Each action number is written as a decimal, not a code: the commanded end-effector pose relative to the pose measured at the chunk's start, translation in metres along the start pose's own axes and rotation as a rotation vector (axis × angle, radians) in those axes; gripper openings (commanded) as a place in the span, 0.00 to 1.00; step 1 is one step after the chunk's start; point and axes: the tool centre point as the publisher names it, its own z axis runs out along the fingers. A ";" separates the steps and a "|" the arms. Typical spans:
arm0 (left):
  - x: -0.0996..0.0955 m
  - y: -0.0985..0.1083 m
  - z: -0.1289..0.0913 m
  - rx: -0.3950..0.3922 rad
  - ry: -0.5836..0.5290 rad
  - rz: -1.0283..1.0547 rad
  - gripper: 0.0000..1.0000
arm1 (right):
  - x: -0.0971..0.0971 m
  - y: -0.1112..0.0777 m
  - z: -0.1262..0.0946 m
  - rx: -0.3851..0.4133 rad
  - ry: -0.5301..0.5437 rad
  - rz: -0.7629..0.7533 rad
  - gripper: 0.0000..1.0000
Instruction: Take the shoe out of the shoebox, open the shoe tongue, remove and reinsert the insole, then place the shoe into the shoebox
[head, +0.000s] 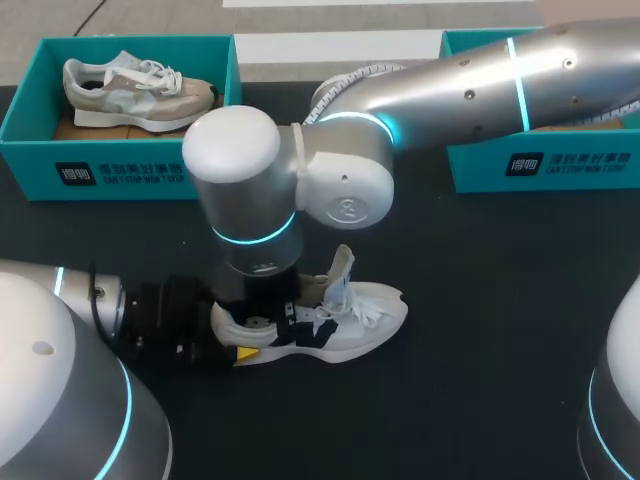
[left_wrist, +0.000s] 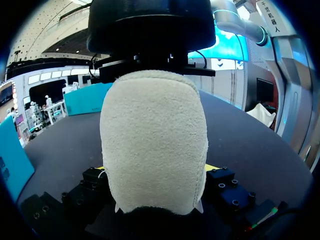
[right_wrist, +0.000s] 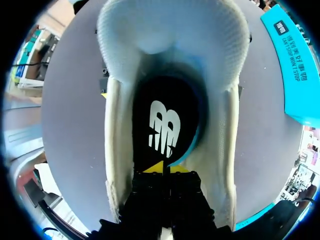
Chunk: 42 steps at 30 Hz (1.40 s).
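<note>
Nearest me, L gripper (head: 243, 351) sits at the heel (left_wrist: 152, 145) of the white shoe (head: 365, 315), fingers either side & pinching it. So the shoe is pinned sole-down on the table (head: 480, 390), toe to my right. R gripper (right_wrist: 163, 168) points straight down into the shoe's mouth, yellow tips pressed together at the heel end of the black insole (right_wrist: 165, 120); can't tell if an insole edge is nipped betw. them. The tongue (head: 343, 265) stands up just toe-side of the opening. Step in hand, I'd judge: insole work, whether pulling or reseating I can't say. To do it well, L grips the heel firm w/o crushing the collar, & R works along the insole's length, not into the sidewalls, and stays clear of the laces. Room: bare table all round the shoe, most on its toe side. Beyond the shoe to the left, a teal shoebox (head: 30, 120) w/ a second shoe (head: 135, 85). Beyond it to the right, a second teal shoebox (head: 540, 165) lies under the R arm, and its near wall is the edge to mind.
</note>
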 end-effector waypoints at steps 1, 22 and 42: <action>0.001 0.002 -0.001 -0.005 -0.001 0.000 0.00 | 0.009 -0.010 -0.017 0.004 -0.020 -0.004 0.00; 0.001 0.002 -0.001 -0.005 -0.001 0.000 0.00 | -0.006 -0.038 -0.075 0.015 -0.172 -0.039 0.00; 0.001 0.002 -0.001 -0.005 -0.001 0.000 0.00 | -0.041 0.006 -0.097 -0.105 -0.222 -0.198 0.00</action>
